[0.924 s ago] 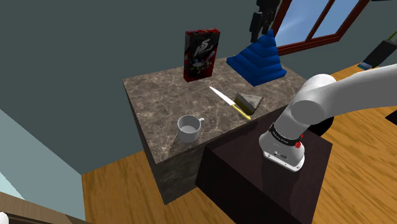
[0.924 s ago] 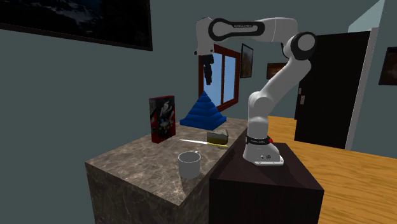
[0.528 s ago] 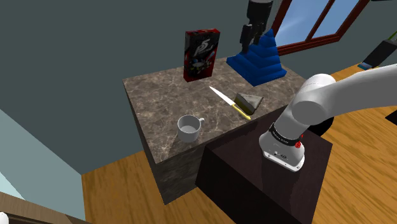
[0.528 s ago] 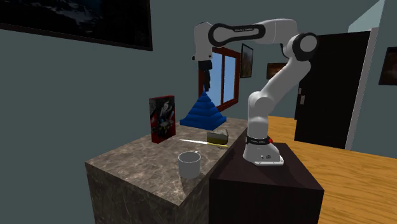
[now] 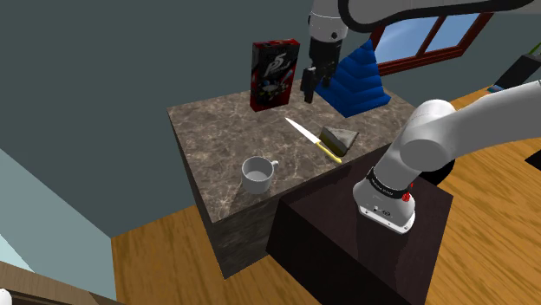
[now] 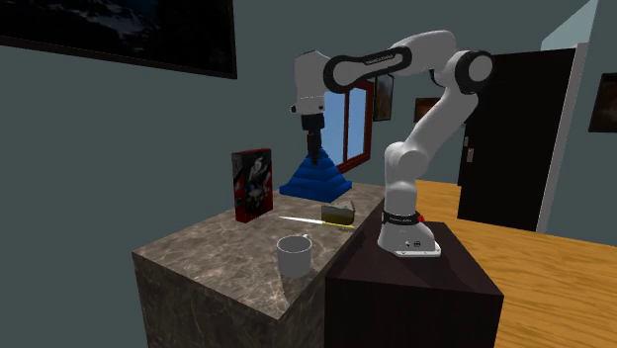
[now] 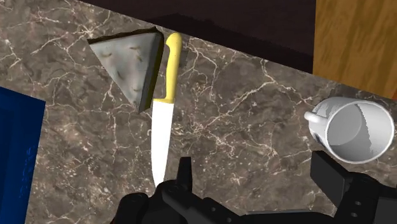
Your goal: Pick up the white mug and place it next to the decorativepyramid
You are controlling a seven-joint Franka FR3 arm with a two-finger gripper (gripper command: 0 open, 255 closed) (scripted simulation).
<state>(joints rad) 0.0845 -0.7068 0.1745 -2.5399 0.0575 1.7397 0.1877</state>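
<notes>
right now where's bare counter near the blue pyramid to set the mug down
A bare strip of counter lies between pyramid and knife; the widest patch is between red box, knife and mug. Crowded around the grey wedge beside the knife handle.

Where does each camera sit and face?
Shoulder view: above and beside the stand, looking down over the table; the arm shows.
Second exterior view: lower, off the table's corner, facing the pyramid and window; whole arm shows.
Wrist view: on the hand, looking down at the knife; open jaws show.
Shared: all show the mug.
</notes>
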